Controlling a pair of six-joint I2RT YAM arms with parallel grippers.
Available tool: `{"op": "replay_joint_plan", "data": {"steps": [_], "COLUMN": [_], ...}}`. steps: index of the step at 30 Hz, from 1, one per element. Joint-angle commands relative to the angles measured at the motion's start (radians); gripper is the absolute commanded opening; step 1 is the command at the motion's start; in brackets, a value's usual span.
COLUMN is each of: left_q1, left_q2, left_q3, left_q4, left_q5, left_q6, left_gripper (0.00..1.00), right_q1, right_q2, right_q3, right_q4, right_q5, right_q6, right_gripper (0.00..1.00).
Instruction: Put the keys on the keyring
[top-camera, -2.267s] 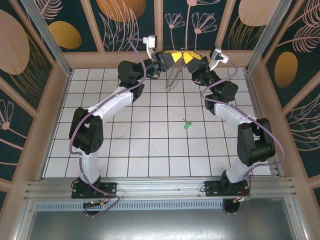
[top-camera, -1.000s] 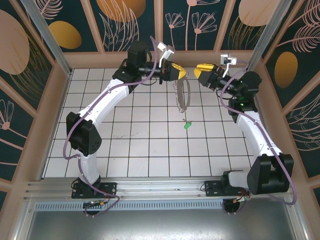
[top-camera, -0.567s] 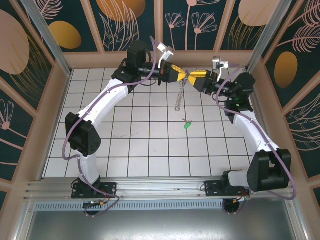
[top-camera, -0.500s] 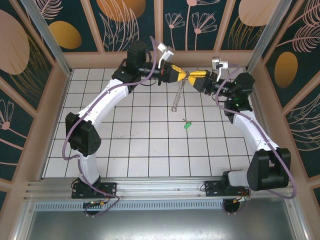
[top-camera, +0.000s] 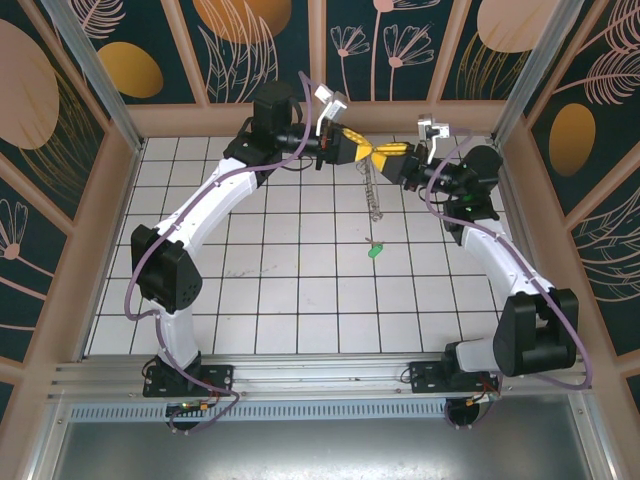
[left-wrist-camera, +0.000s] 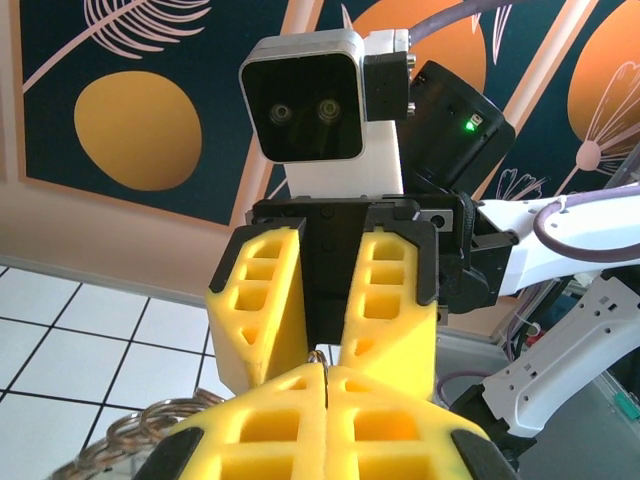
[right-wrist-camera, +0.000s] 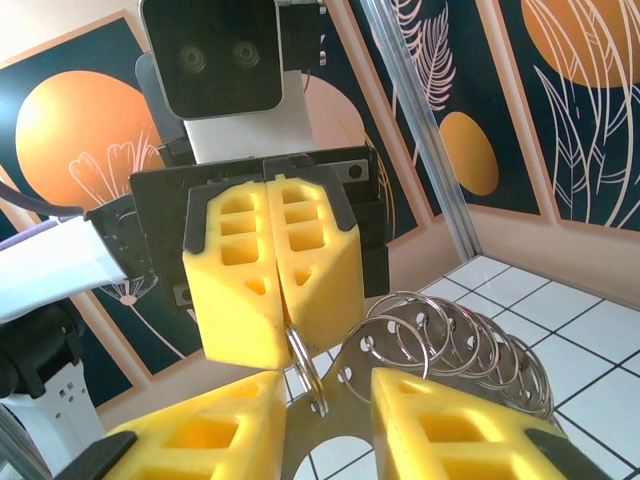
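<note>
1. Keyring (top-camera: 372, 195) of grey metal, a flat strip with a row of small wire loops through its holes, hangs above the white tiled floor (top-camera: 300, 290), at the far middle of the enclosure.
2. Its top end is caught where the two arms meet nose to nose in the top view.
3. Left gripper (top-camera: 358, 152), with yellow foam fingers, is clenched on the top loop of the keyring. In the right wrist view its two pads press flat together with a wire loop pinched at their tips.
4. Right gripper (top-camera: 383, 155), also yellow-fingered, faces it from the other side, just beside it.
5. In the right wrist view the right gripper's jaws stand apart, with one loop of the keyring in the gap between them. Whether either pad touches the wire cannot be told.
6. From that loop, the other loops fan out to the right in that view.
7. Small key (top-camera: 375, 251) with a bright green plastic head lies flat on the floor, below the dangling end of the keyring and apart from it, well clear of both grippers.
</note>
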Motion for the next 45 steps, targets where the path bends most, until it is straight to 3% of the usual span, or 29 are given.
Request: {"op": "replay_joint_plan", "data": {"steps": [1, 6, 11, 16, 17, 21, 24, 30, 40, 45], "left_q1": [-0.002, -0.002, -0.001, -0.002, -0.002, 0.003, 0.011, 0.032, 0.026, 0.002], "left_q2": [-0.048, -0.046, -0.046, -0.049, -0.055, -0.112, -0.157, -0.187, -0.115, -0.099], "left_q3": [-0.009, -0.014, -0.015, -0.024, -0.032, -0.106, -0.18, -0.28, -0.347, -0.355], "left_q4": [0.055, 0.056, 0.057, 0.076, 0.089, 0.217, 0.329, 0.527, 0.93, 0.958], "left_q5": [0.031, 0.038, 0.044, 0.028, 0.006, -0.104, -0.184, -0.261, -0.141, -0.112], "left_q6": [-0.014, -0.015, -0.015, -0.029, -0.039, -0.107, -0.168, -0.352, -0.724, -0.75], "left_gripper": [0.0, 0.0, 0.0, 0.0, 0.04, 0.39, 0.45, 0.45, 0.34, 0.35], "right_q1": [0.014, 0.014, 0.015, 0.015, 0.015, 0.015, 0.014, 0.015, 0.047, 0.069], "right_q2": [0.016, 0.019, 0.019, 0.004, -0.002, -0.033, -0.051, -0.069, -0.062, -0.043], "right_q3": [0.014, 0.022, 0.026, 0.008, 0.0, -0.029, -0.047, -0.076, -0.099, -0.086], "right_q4": [0.049, 0.056, 0.062, 0.085, 0.093, 0.129, 0.171, 0.276, 0.436, 0.472], "right_q5": [0.003, 0.008, 0.005, 0.018, 0.026, 0.069, 0.091, 0.145, 0.245, 0.257], "right_q6": [0.004, 0.009, 0.013, 0.021, 0.023, 0.034, 0.055, 0.123, 0.241, 0.257], "right_gripper": [0.26, 0.2, 0.0, 0.0, 0.0, 0.0, 0.0, 0.0, 0.0, 0.0]}}
